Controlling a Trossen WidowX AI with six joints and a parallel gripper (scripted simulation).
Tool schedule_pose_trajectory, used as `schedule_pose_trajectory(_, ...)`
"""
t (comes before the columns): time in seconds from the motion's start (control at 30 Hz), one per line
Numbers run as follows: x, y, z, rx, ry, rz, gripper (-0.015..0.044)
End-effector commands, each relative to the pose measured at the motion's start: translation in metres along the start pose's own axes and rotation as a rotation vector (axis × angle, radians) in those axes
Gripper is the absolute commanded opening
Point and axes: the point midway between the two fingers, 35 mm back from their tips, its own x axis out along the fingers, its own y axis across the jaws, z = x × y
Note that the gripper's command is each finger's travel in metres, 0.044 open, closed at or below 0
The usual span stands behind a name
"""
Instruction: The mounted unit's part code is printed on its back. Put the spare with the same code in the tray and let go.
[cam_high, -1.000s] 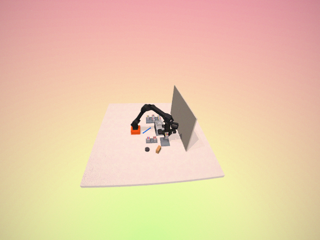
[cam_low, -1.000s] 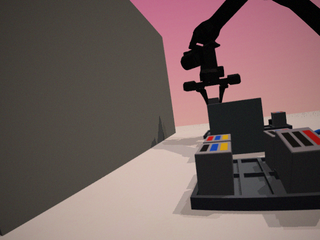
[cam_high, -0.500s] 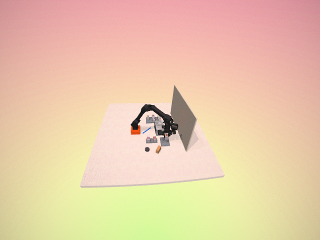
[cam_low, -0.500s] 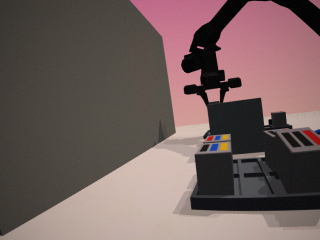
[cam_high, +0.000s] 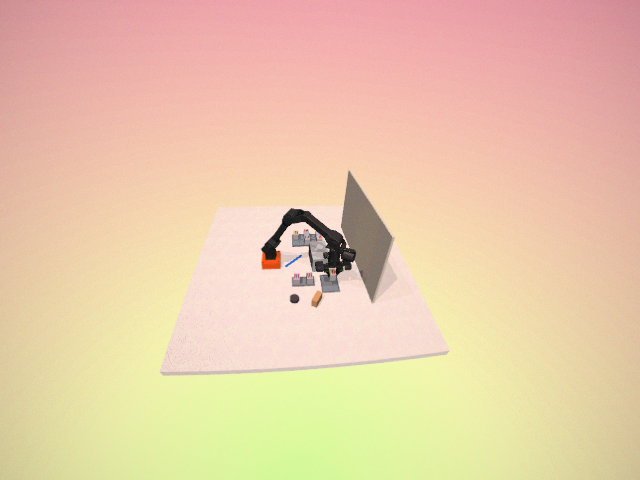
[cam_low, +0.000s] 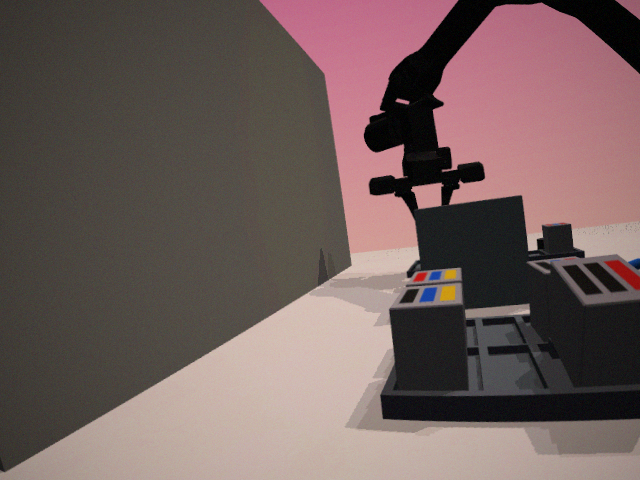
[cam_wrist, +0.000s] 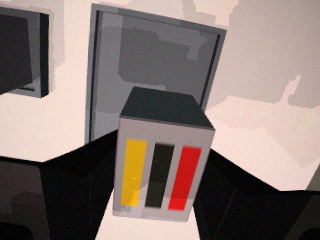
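My gripper (cam_high: 333, 269) (cam_low: 429, 200) (cam_wrist: 156, 140) is shut on a grey spare block (cam_wrist: 161, 170) with yellow, black and red stripes on its face. It holds the block a little above the flat grey tray (cam_high: 330, 285) (cam_wrist: 150, 55), which lies straight below in the wrist view. In the exterior view the fingertips and the held block are hidden behind the large dark mounted unit (cam_low: 470, 253) (cam_high: 316, 253). No code shows on the unit's face there.
A rack (cam_low: 506, 403) holds spares: a black-blue-yellow one (cam_low: 428, 330) and a black-black-red one (cam_low: 594, 310). More spare racks (cam_high: 302, 279) (cam_high: 305, 237) stand near the arm. A tall grey panel (cam_high: 367, 232) (cam_low: 155, 206) stands close on the right. A black puck (cam_high: 294, 298), an orange block (cam_high: 316, 298) and a blue pen (cam_high: 293, 260) lie nearby.
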Motion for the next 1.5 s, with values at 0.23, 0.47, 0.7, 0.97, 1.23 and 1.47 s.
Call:
schedule_pose_trajectory(0.23,0.011,0.003,0.001,-0.006,-0.001,0.01,0.0)
schedule_pose_trajectory(0.47,0.017,0.004,0.001,-0.006,-0.001,0.01,0.0)
schedule_pose_trajectory(0.7,0.022,0.005,0.002,-0.006,-0.001,0.01,0.0)
schedule_pose_trajectory(0.97,0.028,0.006,0.002,-0.006,-0.001,0.01,0.0)
schedule_pose_trajectory(1.23,0.034,0.007,0.003,-0.006,-0.001,0.01,0.0)
schedule_pose_trajectory(1.47,0.04,0.008,0.004,-0.006,-0.001,0.01,0.0)
